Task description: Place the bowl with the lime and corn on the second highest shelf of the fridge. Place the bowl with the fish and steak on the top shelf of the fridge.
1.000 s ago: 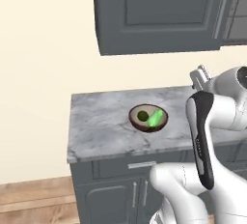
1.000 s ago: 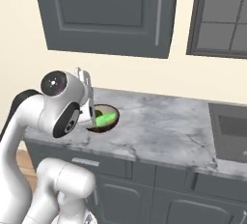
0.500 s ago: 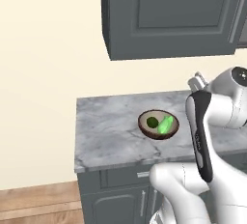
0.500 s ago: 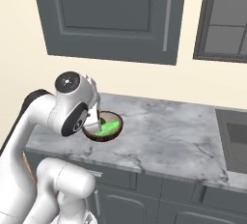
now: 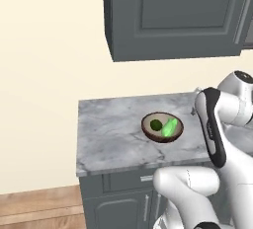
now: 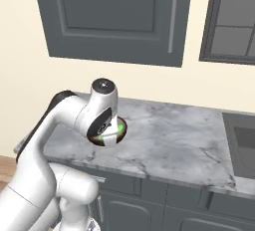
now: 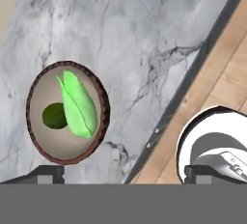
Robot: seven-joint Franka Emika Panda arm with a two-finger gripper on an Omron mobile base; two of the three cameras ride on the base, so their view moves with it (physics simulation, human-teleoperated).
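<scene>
Hand view: one bowl (image 7: 67, 112) holds one lime (image 7: 54, 116), one corn (image 7: 78, 104) (side by side); gripper (image 7: 123, 174) jaws spread wide, empty. Right base view: arm covers bowl.

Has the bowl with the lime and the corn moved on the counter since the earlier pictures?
No. The bowl sits at the same spot on the counter, equally near its front edge; the whole picture shifted because the camera moved.
</scene>
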